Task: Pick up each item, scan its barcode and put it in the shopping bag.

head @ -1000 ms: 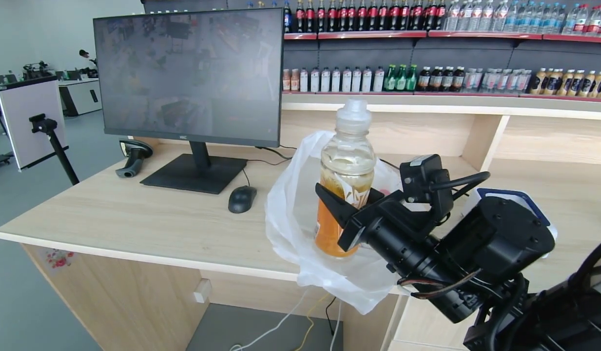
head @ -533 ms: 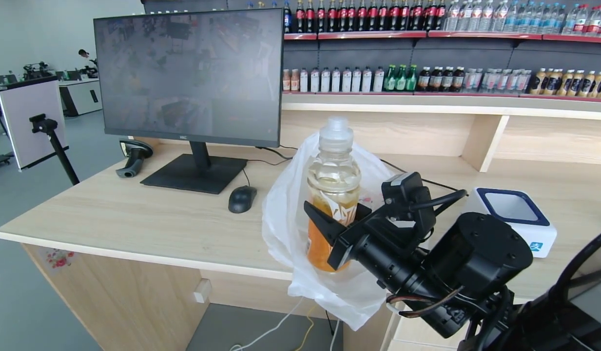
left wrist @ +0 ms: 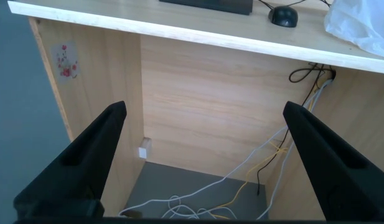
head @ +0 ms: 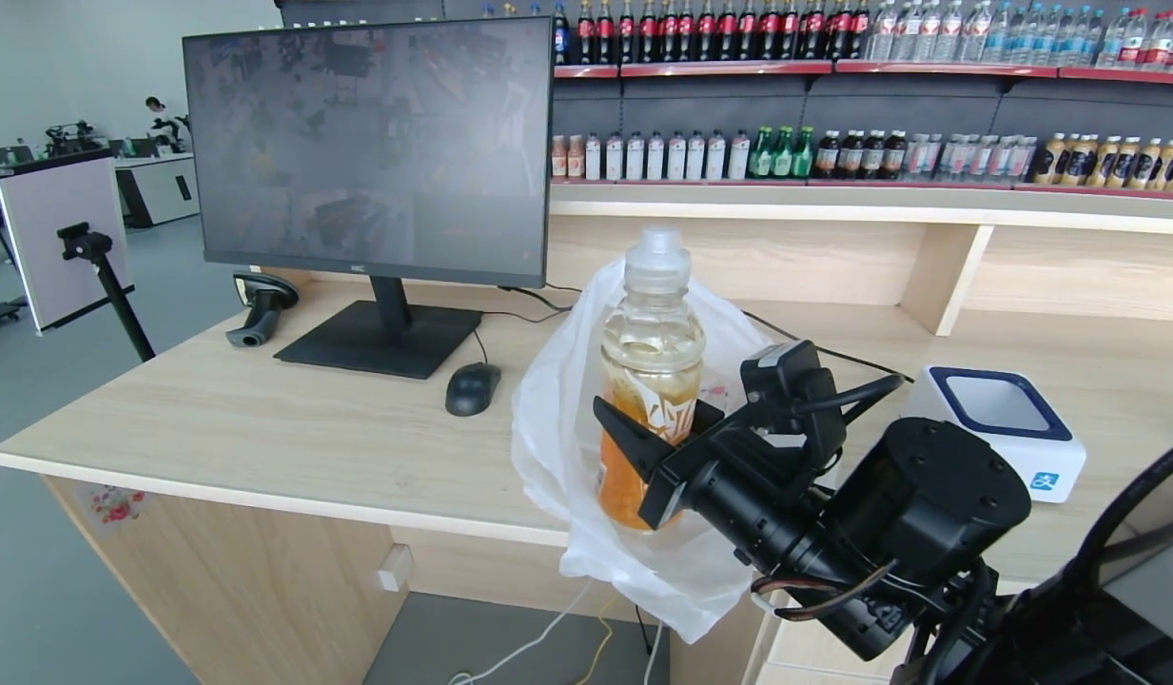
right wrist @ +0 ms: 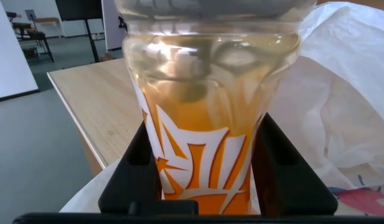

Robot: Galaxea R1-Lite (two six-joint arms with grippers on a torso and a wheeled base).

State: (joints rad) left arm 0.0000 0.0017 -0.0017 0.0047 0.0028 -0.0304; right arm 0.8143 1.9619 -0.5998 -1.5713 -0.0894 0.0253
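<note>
1. Right pincer (head: 654,420) pinches the bottle (head: 651,352) upright, its base over the bag (head: 548,419).
2. Bag sits at the front edge of the surface (head: 263,419), hanging over it.
3. Left pincer (left wrist: 204,112) hangs spread, below the surface.

A clear plastic bottle (head: 651,381) is held upright between the two black fingers of the right tool (head: 654,411), which are closed on its white and orange label. The orange of the label is seen on its lower part, a pale yellowish liquid above it, and a translucent cap on top. A thin white shopping bag (head: 548,419) is spread open on the tabletop edge, just behind and below the tool. The bottle's lower end is in plain view over the bag; whether it rests on the bag cannot be told. A white scanner box (head: 1000,423) with a blue-rimmed window stands apart, to the tool's right.
</note>
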